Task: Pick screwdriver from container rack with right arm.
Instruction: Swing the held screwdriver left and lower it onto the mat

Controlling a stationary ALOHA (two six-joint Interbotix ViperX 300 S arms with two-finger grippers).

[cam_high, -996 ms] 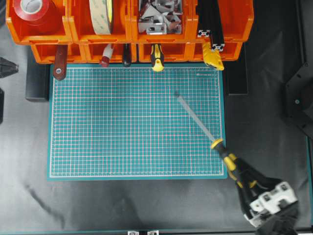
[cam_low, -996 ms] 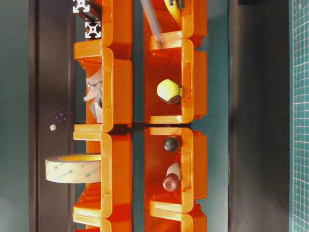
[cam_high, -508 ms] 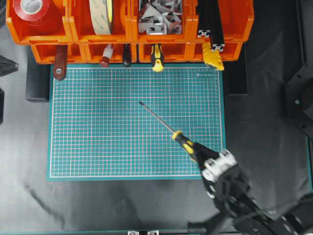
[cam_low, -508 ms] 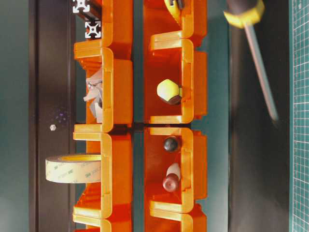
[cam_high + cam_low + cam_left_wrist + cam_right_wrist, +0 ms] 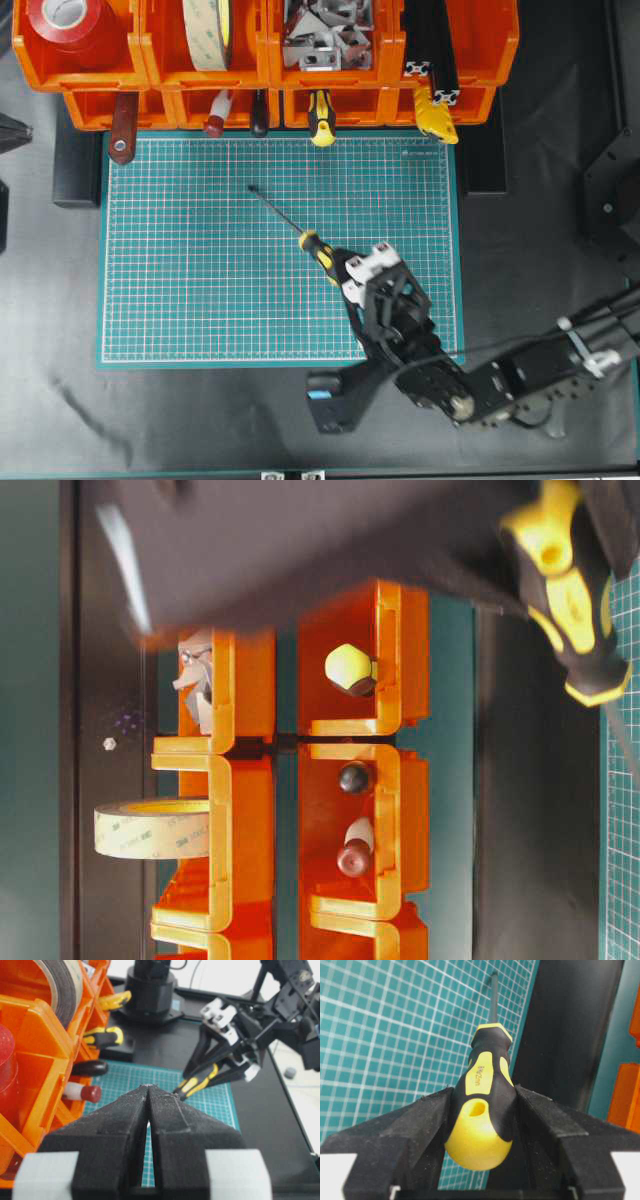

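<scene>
- Screwdriver [image 5: 318, 247] handle clamped between right gripper [image 5: 368, 275] fingers; shaft runs out past fingertips, tip toward container rack [image 5: 265, 60], over mat [image 5: 200, 300].
- Handle rear hidden overhead.
- Left gripper [image 5: 148, 1091] fingers closed, empty.

You see the screwdriver [image 5: 318, 249], black handle with yellow patches, out of the container rack [image 5: 265, 55] and clamped in the right hand [image 5: 372, 282], its thin shaft angled over the green mat toward the orange bins.

Black table [image 5: 540, 230] under green mat [image 5: 200, 300], orange rack [image 5: 270, 70]
</scene>
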